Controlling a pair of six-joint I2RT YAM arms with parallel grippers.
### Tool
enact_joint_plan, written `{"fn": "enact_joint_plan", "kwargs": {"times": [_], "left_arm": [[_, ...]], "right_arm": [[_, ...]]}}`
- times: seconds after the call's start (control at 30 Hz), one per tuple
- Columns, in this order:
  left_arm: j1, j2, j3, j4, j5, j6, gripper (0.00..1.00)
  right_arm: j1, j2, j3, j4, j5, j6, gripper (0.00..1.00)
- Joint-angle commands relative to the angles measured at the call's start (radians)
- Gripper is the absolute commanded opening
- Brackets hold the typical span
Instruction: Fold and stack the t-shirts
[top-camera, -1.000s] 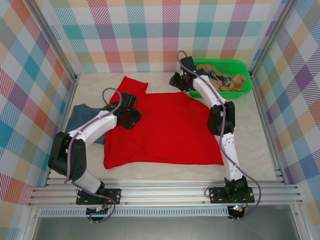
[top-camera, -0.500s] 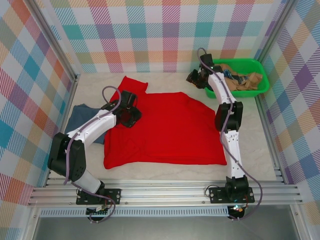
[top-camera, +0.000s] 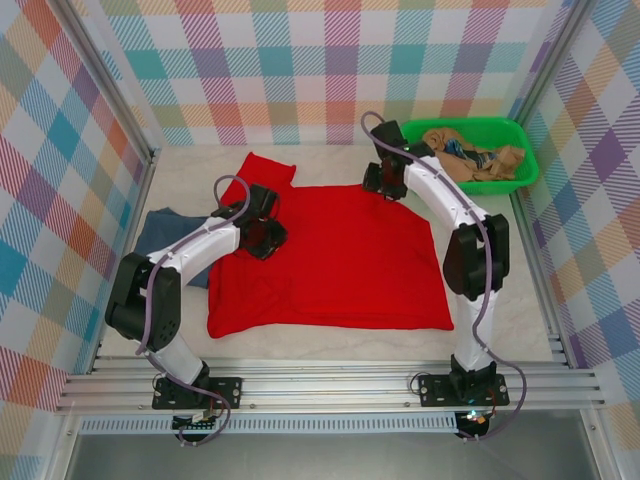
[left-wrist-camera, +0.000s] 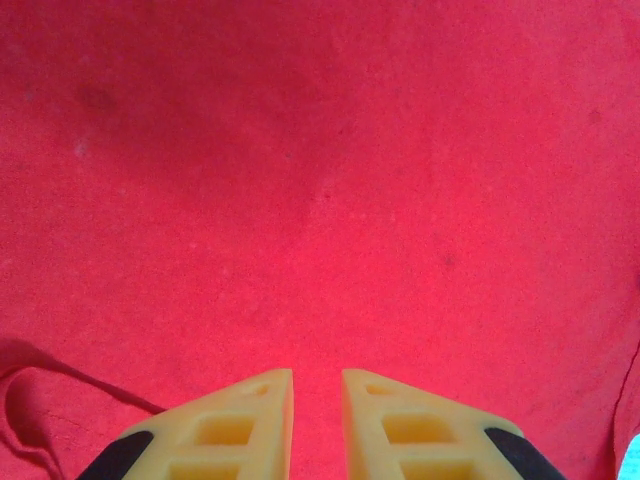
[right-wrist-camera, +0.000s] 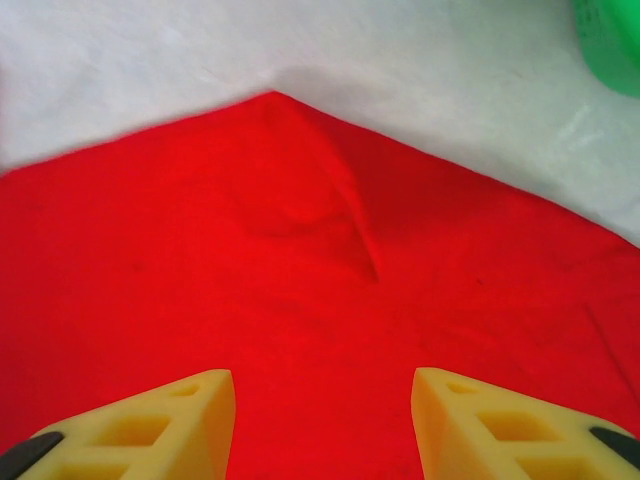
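Observation:
The bright red t-shirt (top-camera: 335, 265) lies spread flat across the middle of the table, one sleeve (top-camera: 262, 170) sticking out at the back left. A slate-blue t-shirt (top-camera: 160, 238) lies at the left, partly under the red one's edge. My left gripper (top-camera: 262, 236) hovers low over the red shirt's left part. In the left wrist view its yellow fingers (left-wrist-camera: 240, 415) stand a narrow gap apart over flat red cloth (left-wrist-camera: 330, 180), with nothing pinched. My right gripper (top-camera: 385, 182) hovers open over the shirt's far edge, where a peaked crease (right-wrist-camera: 345, 200) shows ahead of the fingertips (right-wrist-camera: 190, 405).
A green basket (top-camera: 515, 130) holding crumpled tan and blue clothes stands at the back right, close to my right arm. Checked walls and metal rails close in the table on all sides. Bare table surface (top-camera: 500, 300) lies right of the red shirt.
The right arm swung out toward the basket and back left over the shirt's far edge, its jaws widening. The basket has slid right. The left gripper has barely moved.

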Motion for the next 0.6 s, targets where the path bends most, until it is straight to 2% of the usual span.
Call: {"fn": "enact_joint_plan", "kwargs": {"times": [0.0,0.13,0.27,0.33,0.4,0.43,0.5,0.57], "left_arm": [[0.009,-0.057,0.0,-0.078,-0.021,0.029,0.2],[0.026,-0.114,-0.024,-0.135,-0.029,0.037,0.2],[0.037,-0.188,-0.057,-0.157,-0.033,0.037,0.2],[0.04,-0.217,-0.069,-0.172,-0.039,0.031,0.2],[0.042,-0.25,-0.085,-0.178,-0.045,0.023,0.2],[0.043,-0.263,-0.093,-0.18,-0.048,0.021,0.2],[0.047,-0.283,-0.107,-0.187,-0.05,0.014,0.2],[0.049,-0.3,-0.119,-0.189,-0.05,0.01,0.2]], "right_arm": [[0.011,0.078,-0.033,-0.041,0.088,0.013,0.53],[0.007,0.208,0.113,-0.102,0.131,-0.018,0.57],[-0.012,0.344,0.317,-0.195,0.197,-0.032,0.55],[-0.025,0.405,0.442,-0.263,0.249,-0.039,0.49],[-0.039,0.457,0.551,-0.332,0.291,-0.051,0.37],[-0.044,0.467,0.579,-0.349,0.306,-0.06,0.34],[-0.05,0.457,0.591,-0.352,0.334,-0.081,0.28],[-0.052,0.418,0.552,-0.313,0.346,-0.109,0.26]]}}
